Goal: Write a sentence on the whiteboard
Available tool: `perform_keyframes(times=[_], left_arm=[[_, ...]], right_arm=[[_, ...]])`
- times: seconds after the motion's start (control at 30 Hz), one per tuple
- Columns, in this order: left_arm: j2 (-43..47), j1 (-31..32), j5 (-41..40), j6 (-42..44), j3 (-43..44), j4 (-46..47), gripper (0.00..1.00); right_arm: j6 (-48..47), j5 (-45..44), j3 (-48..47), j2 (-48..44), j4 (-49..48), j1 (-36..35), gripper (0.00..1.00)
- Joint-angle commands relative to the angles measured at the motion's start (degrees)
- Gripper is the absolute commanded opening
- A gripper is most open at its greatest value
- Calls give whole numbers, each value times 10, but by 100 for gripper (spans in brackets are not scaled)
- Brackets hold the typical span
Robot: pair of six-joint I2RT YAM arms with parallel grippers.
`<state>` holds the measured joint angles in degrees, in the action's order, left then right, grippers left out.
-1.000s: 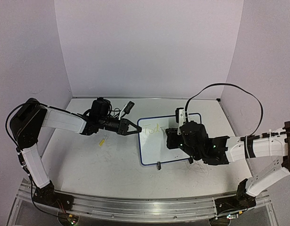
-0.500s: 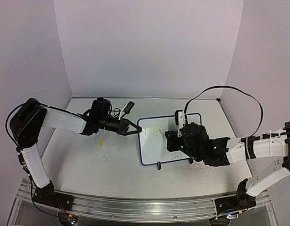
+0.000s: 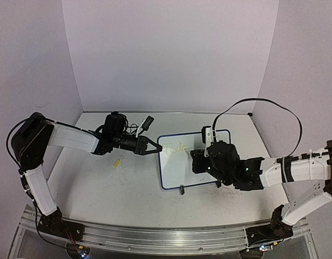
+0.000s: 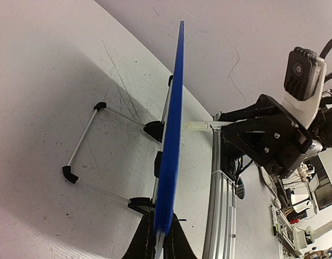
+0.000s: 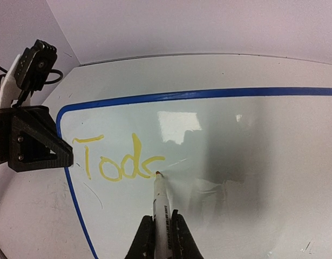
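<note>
Between the two fingers of my right gripper (image 5: 159, 229) sits one marker (image 5: 158, 202), clenched tight. Its tip touches the whiteboard (image 5: 246, 162) just ahead of the jaws, at the end of the sentence (image 5: 114, 161): one yellow line, three clear letters "Tod" and a fourth unfinished. My left gripper (image 4: 159, 238) pinches that single board's blue edge, which rises straight out of its jaws. The board stands tilted on two black feet (image 3: 182, 189).

I saw the blue-framed whiteboard (image 3: 175, 170) propped tilted on the worktop (image 3: 101, 189). Its sentence (image 5: 118, 162) read only a yellow "Tod" and one further unfinished letter.
</note>
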<state>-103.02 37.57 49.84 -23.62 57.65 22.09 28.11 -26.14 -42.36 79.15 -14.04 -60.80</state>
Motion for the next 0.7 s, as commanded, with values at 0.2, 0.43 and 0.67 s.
perform_keyframes(times=[0.2,0.43,0.67], left_arm=[[25,7,23,-7,-3,-1,0],[23,7,23,-7,-3,-1,0],[24,7,23,-7,-4,-1,0]], right_arm=[[-12,-44,-27,0,5,16,0],[-17,-40,-28,2,2,16,0],[-9,-27,-14,-6,12,15,0]])
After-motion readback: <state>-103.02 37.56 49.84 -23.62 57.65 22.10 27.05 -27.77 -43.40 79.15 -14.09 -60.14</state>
